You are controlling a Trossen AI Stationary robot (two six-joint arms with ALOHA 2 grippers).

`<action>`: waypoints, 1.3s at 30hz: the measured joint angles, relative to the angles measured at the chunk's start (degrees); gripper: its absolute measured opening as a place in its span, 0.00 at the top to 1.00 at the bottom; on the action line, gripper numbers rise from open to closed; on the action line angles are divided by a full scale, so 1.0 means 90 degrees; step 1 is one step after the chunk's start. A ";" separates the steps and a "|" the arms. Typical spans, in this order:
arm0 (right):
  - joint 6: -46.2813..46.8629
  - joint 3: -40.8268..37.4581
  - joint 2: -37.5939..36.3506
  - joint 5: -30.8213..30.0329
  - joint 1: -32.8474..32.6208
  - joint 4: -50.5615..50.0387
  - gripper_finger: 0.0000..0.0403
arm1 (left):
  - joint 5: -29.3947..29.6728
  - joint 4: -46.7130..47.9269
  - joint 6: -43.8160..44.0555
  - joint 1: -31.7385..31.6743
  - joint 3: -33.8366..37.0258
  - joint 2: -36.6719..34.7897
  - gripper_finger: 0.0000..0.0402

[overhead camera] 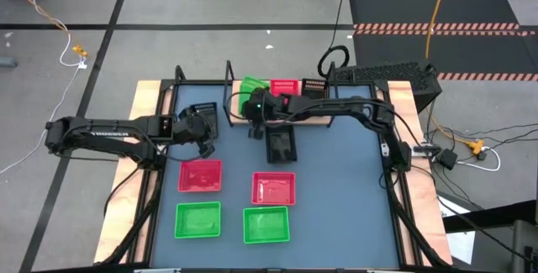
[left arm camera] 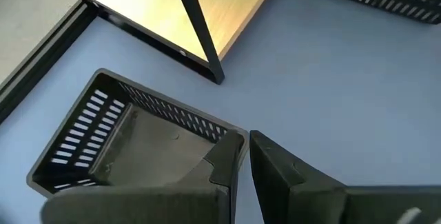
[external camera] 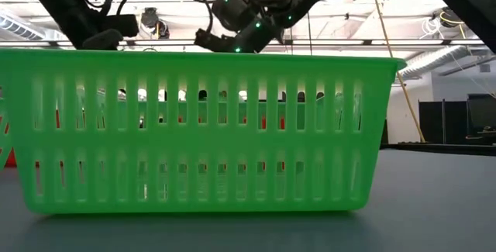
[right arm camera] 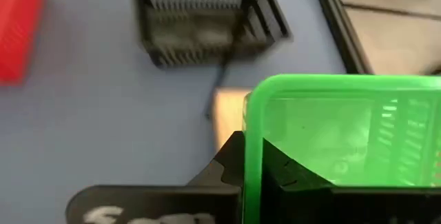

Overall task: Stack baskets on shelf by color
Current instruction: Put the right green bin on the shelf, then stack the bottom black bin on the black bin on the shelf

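The shelf (overhead camera: 313, 115), a tan board in a black rod frame, stands at the table's far edge. On it are a red basket (overhead camera: 286, 86) and a black basket (overhead camera: 315, 86). My right gripper (overhead camera: 253, 107) is shut on a green basket (overhead camera: 251, 86) over the shelf's left end. My left gripper (overhead camera: 204, 139) is shut on nothing, above a black basket (overhead camera: 200, 117) on the table, left of the shelf. Another black basket (overhead camera: 282, 146), two red baskets (overhead camera: 200, 176) (overhead camera: 274, 187) and two green baskets (overhead camera: 198, 220) (overhead camera: 266, 225) rest flat on the table. My left gripper hovers over a near corner of the black basket's rim (left arm camera: 233, 138), slanting down from the near left. The basket is not lifted. My right gripper pinches the green basket's short-side rim (right arm camera: 252, 134), one finger outside (right arm camera: 226, 163) and one inside (right arm camera: 284, 170). The fingers come from the right, slanting down. The basket sits upright over the board's left end (right arm camera: 227, 114). Whether it rests there or hangs clear, I cannot tell.
A green basket (external camera: 201, 132) fills the low view and hides the table behind it. Bare tabletop (overhead camera: 345, 181) lies right of the near baskets. The shelf's black rod frame (left arm camera: 196, 21) stands close to the basket under the left gripper.
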State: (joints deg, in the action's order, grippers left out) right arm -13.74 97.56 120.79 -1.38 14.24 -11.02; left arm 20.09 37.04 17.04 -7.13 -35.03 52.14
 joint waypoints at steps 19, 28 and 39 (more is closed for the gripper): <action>0.0067 0.0001 0.0222 -0.0094 0.0152 0.0187 0.98 | 0.0394 0.0015 -0.0039 0.0007 0.0000 0.0000 0.90; -0.0094 0.0002 0.0219 -0.0172 0.0199 0.0139 0.87 | 0.0394 0.0056 -0.0016 0.0004 0.0000 0.0000 0.90; -0.0041 0.0010 -0.0403 -0.0205 -0.0014 -0.0190 0.80 | 0.0394 0.0098 -0.0020 0.0007 0.0000 0.0000 0.90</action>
State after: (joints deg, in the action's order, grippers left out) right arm -14.11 97.65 117.16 -3.23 14.11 -12.73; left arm 23.64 37.92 16.86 -7.07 -35.03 52.14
